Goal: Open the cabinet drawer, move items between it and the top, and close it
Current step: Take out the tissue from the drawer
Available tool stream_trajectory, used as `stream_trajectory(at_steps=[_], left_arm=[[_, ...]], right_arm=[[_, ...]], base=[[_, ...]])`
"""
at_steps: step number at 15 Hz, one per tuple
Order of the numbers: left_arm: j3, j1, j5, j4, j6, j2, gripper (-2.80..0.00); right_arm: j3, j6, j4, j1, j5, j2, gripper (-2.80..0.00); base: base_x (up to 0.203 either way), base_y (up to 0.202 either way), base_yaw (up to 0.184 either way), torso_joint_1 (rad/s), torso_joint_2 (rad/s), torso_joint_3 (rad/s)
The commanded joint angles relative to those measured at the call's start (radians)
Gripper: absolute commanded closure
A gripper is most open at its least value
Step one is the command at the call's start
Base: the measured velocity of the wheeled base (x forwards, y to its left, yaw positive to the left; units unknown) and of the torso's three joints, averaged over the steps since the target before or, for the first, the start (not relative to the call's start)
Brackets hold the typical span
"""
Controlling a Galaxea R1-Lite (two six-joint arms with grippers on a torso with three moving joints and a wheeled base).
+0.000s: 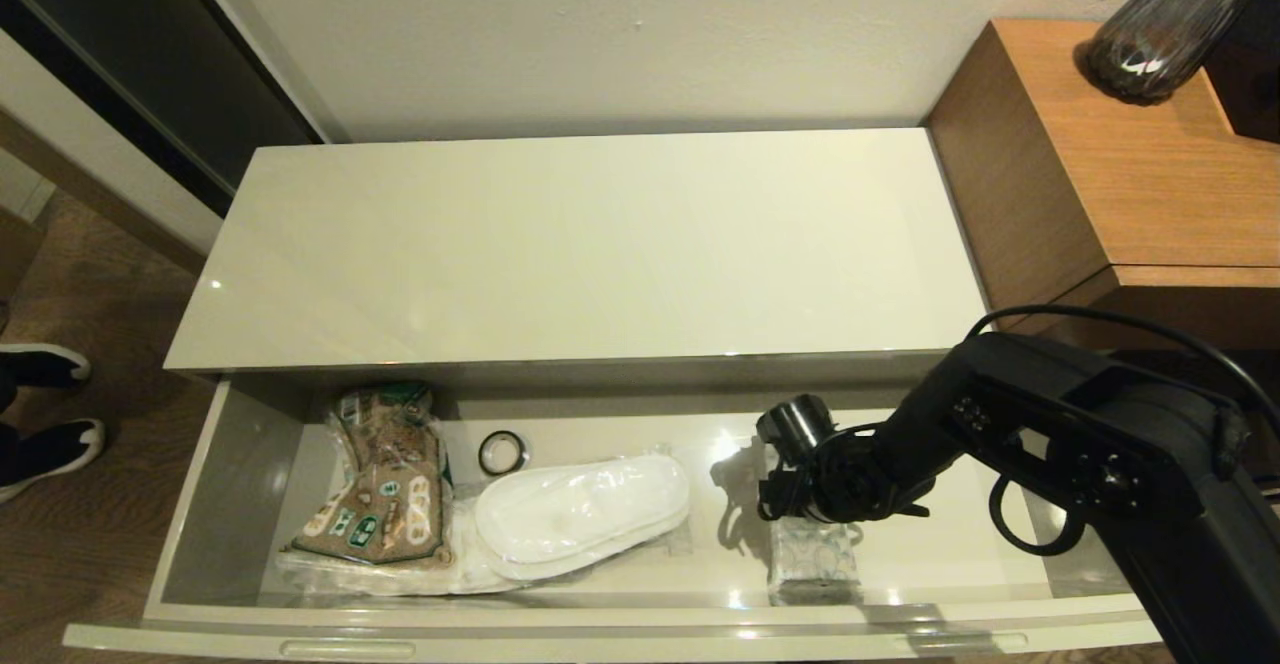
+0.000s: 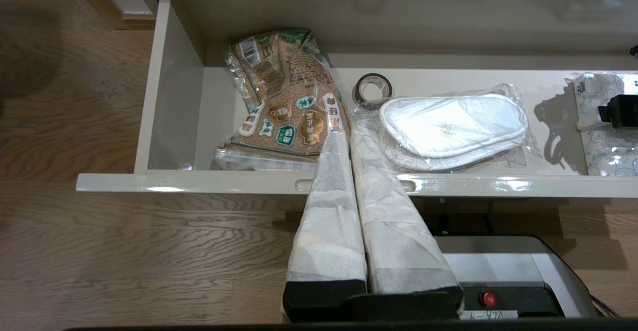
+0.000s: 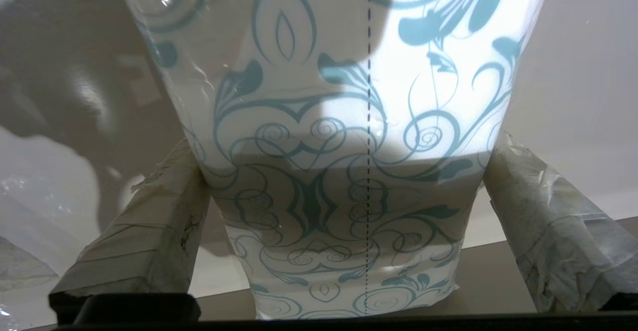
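While the cabinet drawer point(image 1: 200, 504) sits pulled all the way out, the right gripper point(image 1: 812, 529) is down inside it, right over the tissue pack point(image 1: 815, 564) near the drawer's right end. From the right wrist view you can see the fingers point(image 3: 149, 231) spread wide, one on each side of the tissue pack point(image 3: 344, 171), flanking it pretty closely, but I honestly can't tell if they're touching the wrap. The pack lies flat on the drawer floor, white with blue swirly print.

Further left in the drawer, the slippers point(image 1: 580, 519) in clear plastic wrap lie flat around the middle, with a small black ring point(image 1: 502, 451) just behind them toward the back wall. A brown printed packet point(image 1: 385, 484) sits at the left, partly overlapping the slipper wrap.

The left gripper point(image 2: 349, 144) is parked out in front of the drawer, fingers pressed together, nothing in them.

The cabinet top point(image 1: 590, 244) is glossy cream. To its right stands a higher wooden surface point(image 1: 1130, 164) with a dark glass vase point(image 1: 1160, 34) on it.
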Motion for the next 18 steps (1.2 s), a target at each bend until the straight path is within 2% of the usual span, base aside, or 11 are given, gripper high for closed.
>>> stream_trajectory(at_steps=[1,9,10,11,18], left_arm=[[0.0,0.0,0.0,0.0,0.0,0.001,0.0],[0.0,0.0,0.0,0.0,0.0,0.001,0.0],[0.0,0.0,0.0,0.0,0.0,0.001,0.0],[0.0,0.0,0.0,0.0,0.0,0.001,0.0],[0.0,0.0,0.0,0.0,0.0,0.001,0.0]], right_arm=[[0.005,0.004,-0.001,0.002,-0.002,0.007,-2.8],[-0.015,0.002,-0.001,0.002,-0.004,0.019,-2.8],[-0.017,0.002,-0.003,0.002,-0.004,0.016,-1.83],[-0.02,0.002,-0.001,0.001,-0.004,0.015,0.0],[-0.005,-0.006,0.017,0.0,-0.002,-0.057,0.0]], base=[[0.0,0.0,0.0,0.0,0.0,0.0],[0.0,0.0,0.0,0.0,0.0,0.0],[0.0,0.0,0.0,0.0,0.0,0.0],[0.0,0.0,0.0,0.0,0.0,0.0],[0.0,0.0,0.0,0.0,0.0,0.0]])
